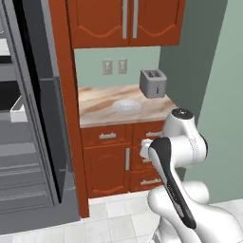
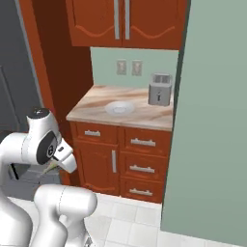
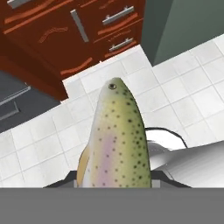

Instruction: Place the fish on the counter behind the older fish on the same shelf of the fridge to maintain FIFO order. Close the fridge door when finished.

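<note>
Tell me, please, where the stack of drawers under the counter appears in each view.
Left base view: drawer stack right of centre, just below the middle.
Right base view: drawer stack centre, lower half.
Hand view: drawer stack at the top, near centre.
Shared landmark: the vertical door handle beside it.

Sage-green wall [image 1: 199, 61] at right of the toaster [image 1: 152, 83], with more green behind it, bearing two pale outlets [image 1: 115, 66] just left above. Orange-brown upper cabinets [image 1: 126, 21] with long grey handles overhead. A shallow white bowl [image 1: 126, 105] left of the toaster, in front. Below, wood drawers and doors [image 1: 126, 159] with grey bar pulls. White tiled floor [image 1: 114, 220] with grey grout at the foot. Even, flat light, soft shadows.
</note>
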Motion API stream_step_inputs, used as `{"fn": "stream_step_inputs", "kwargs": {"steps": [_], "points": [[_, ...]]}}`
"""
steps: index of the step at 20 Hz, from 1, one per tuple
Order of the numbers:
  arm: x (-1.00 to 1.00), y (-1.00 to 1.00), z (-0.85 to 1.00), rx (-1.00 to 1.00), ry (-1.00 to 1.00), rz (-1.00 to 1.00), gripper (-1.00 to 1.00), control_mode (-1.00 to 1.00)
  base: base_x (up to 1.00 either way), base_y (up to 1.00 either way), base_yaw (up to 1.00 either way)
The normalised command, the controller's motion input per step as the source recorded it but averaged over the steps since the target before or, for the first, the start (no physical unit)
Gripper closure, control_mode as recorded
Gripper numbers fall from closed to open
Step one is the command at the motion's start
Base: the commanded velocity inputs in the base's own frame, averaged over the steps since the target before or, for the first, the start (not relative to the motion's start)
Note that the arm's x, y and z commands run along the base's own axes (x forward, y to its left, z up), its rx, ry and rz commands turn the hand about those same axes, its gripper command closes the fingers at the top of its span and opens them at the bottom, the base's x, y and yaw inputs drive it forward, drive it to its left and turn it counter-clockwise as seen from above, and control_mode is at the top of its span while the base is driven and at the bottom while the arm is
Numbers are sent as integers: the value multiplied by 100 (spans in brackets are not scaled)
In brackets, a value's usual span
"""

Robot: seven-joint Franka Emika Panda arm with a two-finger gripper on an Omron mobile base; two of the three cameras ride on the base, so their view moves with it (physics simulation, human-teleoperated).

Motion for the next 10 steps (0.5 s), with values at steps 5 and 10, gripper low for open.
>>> {"fn": "stream_step_inputs", "kwargs": {"steps": [5, 10], "points": [[0, 0, 0, 0, 0, 0, 100, 100, -70, 96, 11], [0, 0, 0, 0, 0, 0, 100, 100, -35, 98, 14]]}}
